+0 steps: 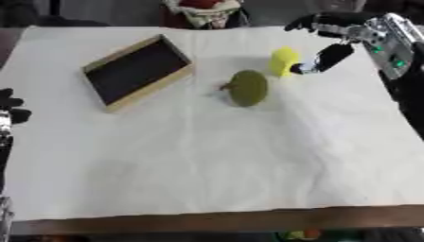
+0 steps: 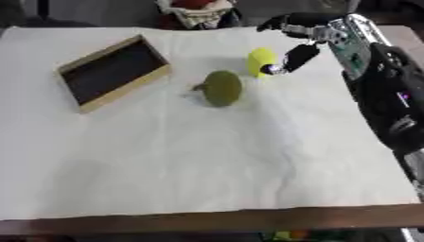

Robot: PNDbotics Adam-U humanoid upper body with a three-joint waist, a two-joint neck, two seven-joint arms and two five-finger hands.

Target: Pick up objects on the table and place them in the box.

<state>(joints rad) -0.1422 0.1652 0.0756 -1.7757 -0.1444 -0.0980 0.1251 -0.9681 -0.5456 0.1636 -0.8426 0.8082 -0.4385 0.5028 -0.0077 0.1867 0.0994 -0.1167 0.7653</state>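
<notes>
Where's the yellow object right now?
The yellow object sits far right of centre, just beyond the green fruit, right of the box; the right hand is beside it.

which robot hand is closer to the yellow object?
Right. The right robot hand hangs just beside the yellow object, its thumb tip reaching the object's right side. The left robot hand sits at the view's left edge, far across the table.

Box [image 1: 139, 72] far left on table [image 1: 207, 165], round fruit [image 1: 248, 88] right of it, small object [image 1: 282, 60] behind fruit
</notes>
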